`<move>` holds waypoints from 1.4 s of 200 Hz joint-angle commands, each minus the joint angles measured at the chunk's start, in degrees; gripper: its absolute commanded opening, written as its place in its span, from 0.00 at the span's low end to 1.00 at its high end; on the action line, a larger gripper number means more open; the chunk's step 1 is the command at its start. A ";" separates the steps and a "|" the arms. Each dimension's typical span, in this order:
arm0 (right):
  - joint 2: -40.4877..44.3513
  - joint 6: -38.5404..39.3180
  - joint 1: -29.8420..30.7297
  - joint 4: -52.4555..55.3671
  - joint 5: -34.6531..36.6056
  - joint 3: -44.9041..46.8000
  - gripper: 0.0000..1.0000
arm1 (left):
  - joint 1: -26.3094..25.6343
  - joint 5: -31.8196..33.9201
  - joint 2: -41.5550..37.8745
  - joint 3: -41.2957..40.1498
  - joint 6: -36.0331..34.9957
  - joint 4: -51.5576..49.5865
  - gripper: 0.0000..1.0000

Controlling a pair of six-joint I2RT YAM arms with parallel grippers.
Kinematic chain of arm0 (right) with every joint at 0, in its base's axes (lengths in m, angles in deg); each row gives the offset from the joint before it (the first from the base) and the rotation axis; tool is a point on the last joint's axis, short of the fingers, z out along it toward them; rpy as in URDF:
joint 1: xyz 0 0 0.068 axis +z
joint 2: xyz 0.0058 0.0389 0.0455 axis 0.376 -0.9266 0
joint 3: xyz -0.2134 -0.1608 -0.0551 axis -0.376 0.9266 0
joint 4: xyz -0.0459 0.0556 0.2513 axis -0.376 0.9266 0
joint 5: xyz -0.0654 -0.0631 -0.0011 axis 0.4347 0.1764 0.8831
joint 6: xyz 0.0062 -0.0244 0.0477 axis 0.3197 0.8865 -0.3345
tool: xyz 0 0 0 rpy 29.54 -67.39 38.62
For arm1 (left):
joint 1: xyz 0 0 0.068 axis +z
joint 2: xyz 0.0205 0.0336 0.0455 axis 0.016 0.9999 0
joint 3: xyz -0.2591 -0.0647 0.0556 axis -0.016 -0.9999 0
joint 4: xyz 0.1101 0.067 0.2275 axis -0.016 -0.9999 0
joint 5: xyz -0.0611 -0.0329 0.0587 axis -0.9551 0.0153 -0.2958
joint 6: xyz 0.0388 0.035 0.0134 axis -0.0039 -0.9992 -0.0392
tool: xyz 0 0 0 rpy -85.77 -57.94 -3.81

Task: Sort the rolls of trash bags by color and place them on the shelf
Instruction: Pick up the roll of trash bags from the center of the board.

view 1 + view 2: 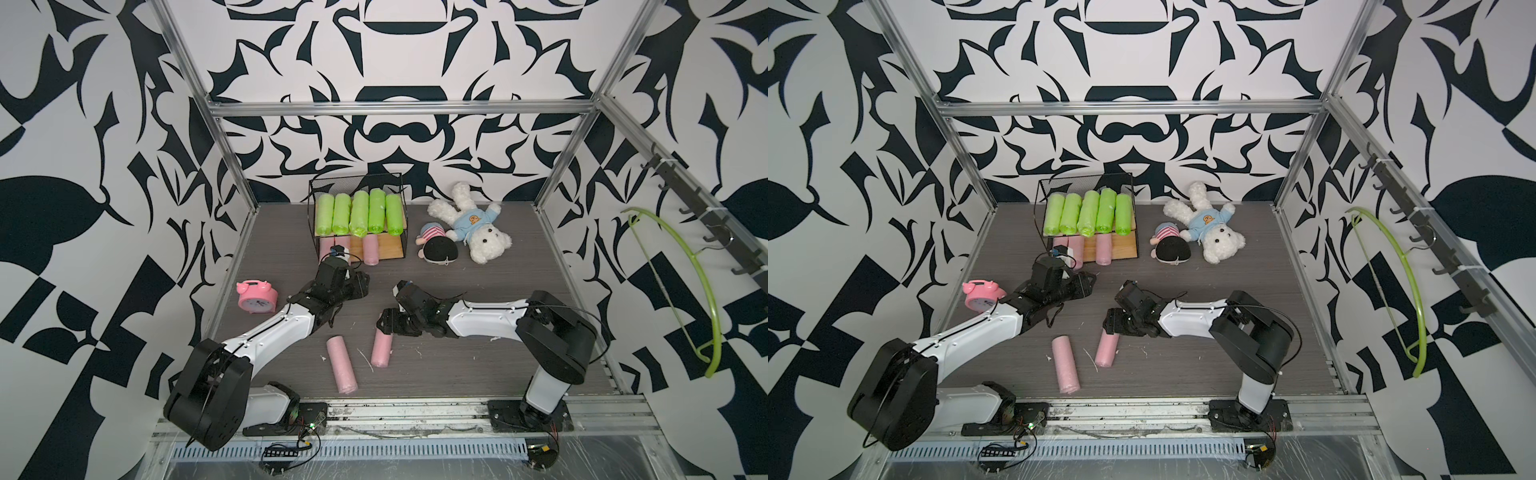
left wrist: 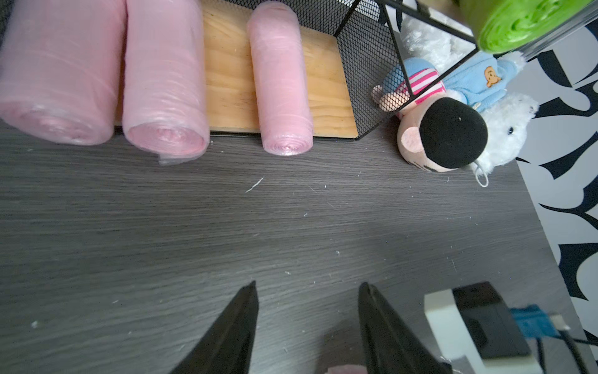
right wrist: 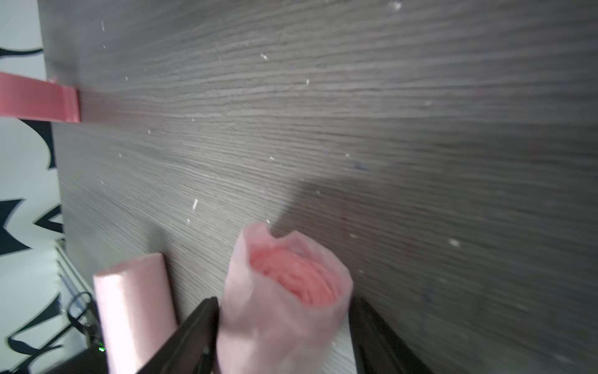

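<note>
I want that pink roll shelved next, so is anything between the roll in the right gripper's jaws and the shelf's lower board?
The left gripper and its arm hang between the pink roll at the right gripper and the left part of the shelf. The bare board at its right end looks reachable around them.

1. Grey table (image 1: 478,282): shelf (image 1: 391,246) at twelve o'clock.
2. Plush bear (image 1: 473,224) and doll (image 1: 438,249) at one o'clock; pink alarm clock (image 1: 256,296) at nine.
3. A pink roll (image 1: 341,363) and a second pink roll (image 1: 382,351) near six.
</note>
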 commanded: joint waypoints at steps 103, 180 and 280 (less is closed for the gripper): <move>11.91 -6.31 -6.75 -18.97 1.32 4.78 0.41 | -0.16 -26.52 -12.70 -11.37 13.54 11.87 0.78; 18.42 -11.87 -11.92 -25.00 -3.14 4.66 0.40 | -0.16 -36.52 -12.58 -17.09 20.02 26.65 0.91; 15.34 -17.63 -11.25 -34.36 -2.98 4.53 0.40 | -2.57 -31.38 -10.56 -18.14 27.26 37.03 0.49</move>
